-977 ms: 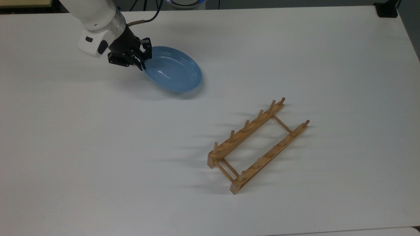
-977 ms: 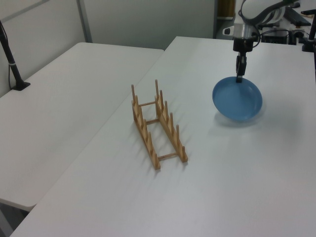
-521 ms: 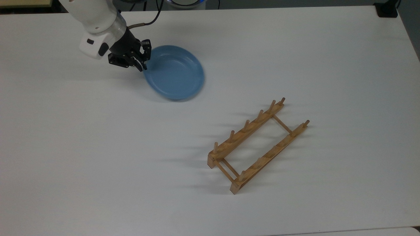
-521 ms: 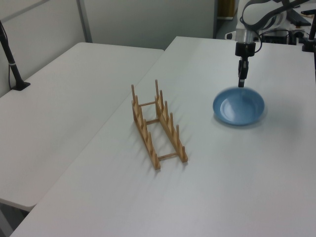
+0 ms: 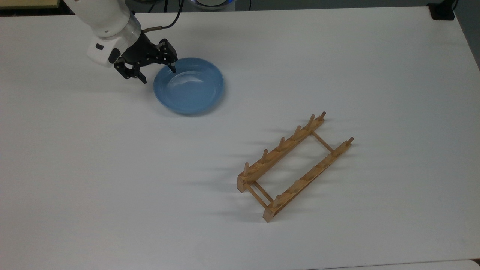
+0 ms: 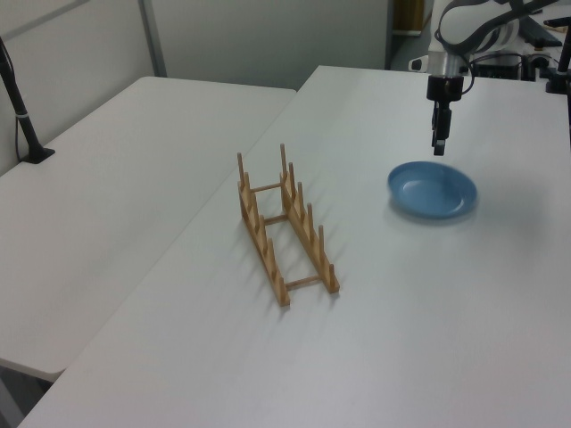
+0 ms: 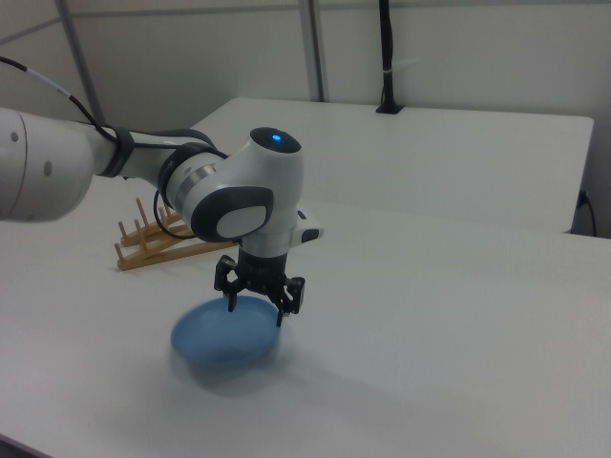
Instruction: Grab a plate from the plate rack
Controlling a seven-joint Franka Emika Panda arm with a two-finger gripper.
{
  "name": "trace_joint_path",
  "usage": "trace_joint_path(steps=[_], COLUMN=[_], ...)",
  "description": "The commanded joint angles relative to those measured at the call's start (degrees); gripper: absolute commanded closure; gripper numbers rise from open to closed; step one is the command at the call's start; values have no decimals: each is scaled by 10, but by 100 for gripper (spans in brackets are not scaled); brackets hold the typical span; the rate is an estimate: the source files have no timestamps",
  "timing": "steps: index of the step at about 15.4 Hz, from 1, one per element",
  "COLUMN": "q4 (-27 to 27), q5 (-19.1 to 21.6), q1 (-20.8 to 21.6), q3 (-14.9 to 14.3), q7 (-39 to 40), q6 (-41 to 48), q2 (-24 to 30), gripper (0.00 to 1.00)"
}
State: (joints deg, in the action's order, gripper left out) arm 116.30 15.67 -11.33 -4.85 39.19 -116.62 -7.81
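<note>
The plate (image 5: pixel 188 85) lies flat on the surface (image 5: pixel 337 56), well apart from the plate rack (image 5: pixel 294 167), so the tool (image 5: pixel 157 74), spread wide above its rim, should rise straight up.

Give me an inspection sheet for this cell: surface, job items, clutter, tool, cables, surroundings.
Surface: white table, bare apart from the two job items.
Plate: light-blue plate lies flat on the table, right side up, well apart from the rack.
Plate rack: wooden plate rack stands upright with no plate in its slots.
Clutter: nothing seen.
Tool: tool is open, above the plate's rim on the top view's left, gripping nothing; in the left view it hangs clear above the plate.
Cables: a dark cable runs from the wrist off the table's far edge.
Surroundings: a second white table alongside, with a black post standing on it; grey partition walls behind.
</note>
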Motion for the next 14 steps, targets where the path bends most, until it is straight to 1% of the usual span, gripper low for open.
trace_joint_path(steps=[1, 3, 6, 9, 10, 11, 13, 14], q4=[-25, -64, -108, -129, -135, -146, -167, -192], q5=[10, 10, 8, -4, -21, -38, -42, -49], q1=[-7, -6, 6, 24, 32, 42, 50, 57], q3=[-11, -11, -10, -7, -7, -6, -12, -11], q7=[-8, -60, -205, -357, -382, -391, -426, -445], q6=[60, 107, 135, 137, 137, 139, 155, 186], q2=[29, 38, 64, 94, 101, 107, 115, 120], gripper=[0, 0, 0, 0, 0, 0, 0, 0])
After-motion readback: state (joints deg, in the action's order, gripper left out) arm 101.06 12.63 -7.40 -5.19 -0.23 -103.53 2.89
